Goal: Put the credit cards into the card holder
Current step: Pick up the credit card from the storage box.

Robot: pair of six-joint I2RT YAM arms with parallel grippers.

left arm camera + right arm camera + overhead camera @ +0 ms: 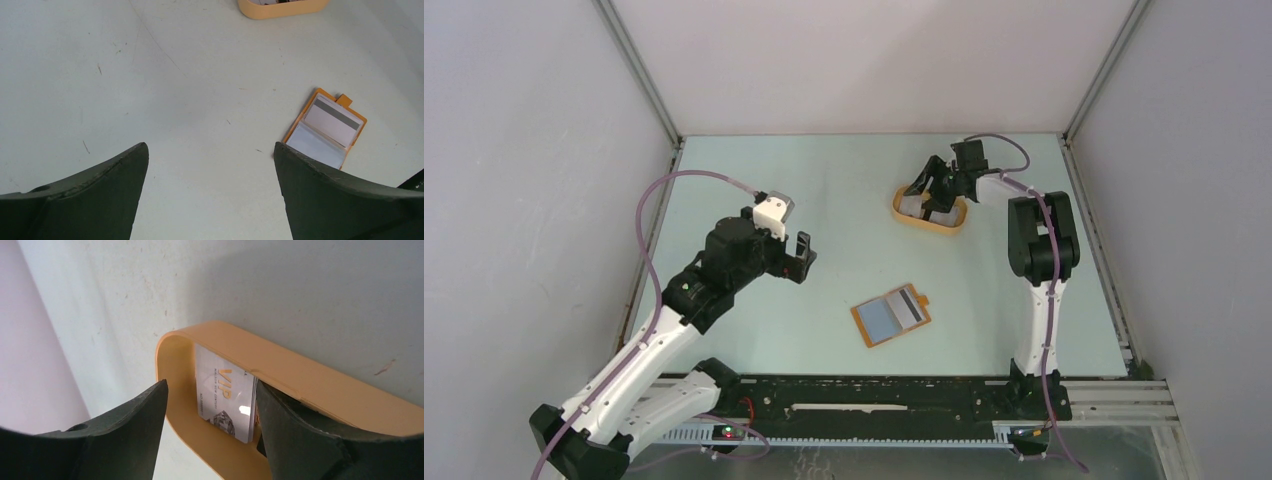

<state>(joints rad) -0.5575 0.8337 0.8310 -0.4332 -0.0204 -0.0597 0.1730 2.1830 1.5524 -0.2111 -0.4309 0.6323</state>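
Observation:
The card holder (862, 328) lies open on the table's near middle, orange-brown, its tab (344, 100) pointing right. In it sit a pale card with a dark stripe (334, 120) and a bluish card (315, 147). More credit cards (225, 392), a pale stack with "VIP" on top, lie flat in an oval orange tray (310, 382). My right gripper (211, 390) is open astride that stack: one finger (280, 425) sits by the cards' edge inside the tray, the other stands apart. My left gripper (211, 147) hovers open and empty left of the holder.
The orange tray (930, 224) stands at the back right of the table, with the right arm (1039, 235) bent over it. Grey walls and metal frame posts close in the table on three sides. The left arm (724, 260) reaches in from the near left.

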